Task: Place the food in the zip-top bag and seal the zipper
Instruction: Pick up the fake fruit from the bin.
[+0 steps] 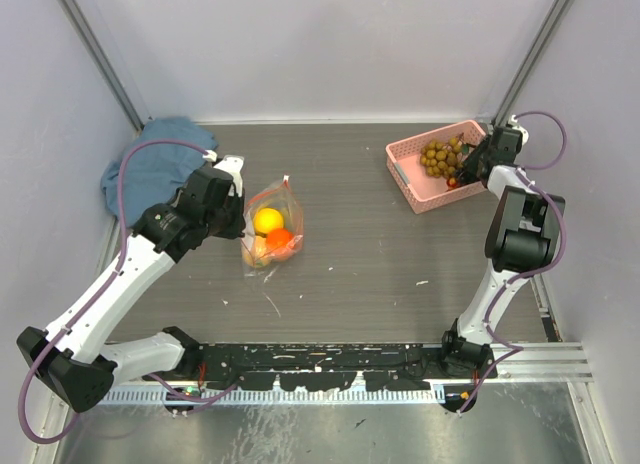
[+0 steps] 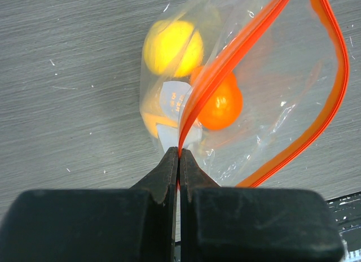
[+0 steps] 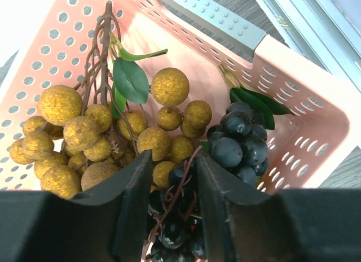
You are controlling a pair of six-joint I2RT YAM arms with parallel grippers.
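The clear zip-top bag [image 1: 272, 224] lies at table centre-left, mouth open. Inside are a yellow fruit [image 2: 172, 47], an orange fruit [image 2: 223, 104] and a peach one [image 2: 151, 122]. My left gripper [image 2: 179, 152] is shut on the orange-red zipper [image 2: 225, 64] at one end of the mouth; in the top view it [image 1: 238, 196] sits at the bag's left edge. The olive-brown longans [image 3: 84, 132] lie in the pink basket [image 3: 316, 115]. My right gripper [image 3: 175, 160] reaches into the basket [image 1: 410, 179], its jaws closing on a dark purple grape bunch [image 3: 240, 140] beside the longans.
A blue cloth [image 1: 150, 164] is bunched at the back left, behind the left arm. The basket stands at the back right near the wall post. A metal rail [image 1: 400, 369] runs along the near edge.
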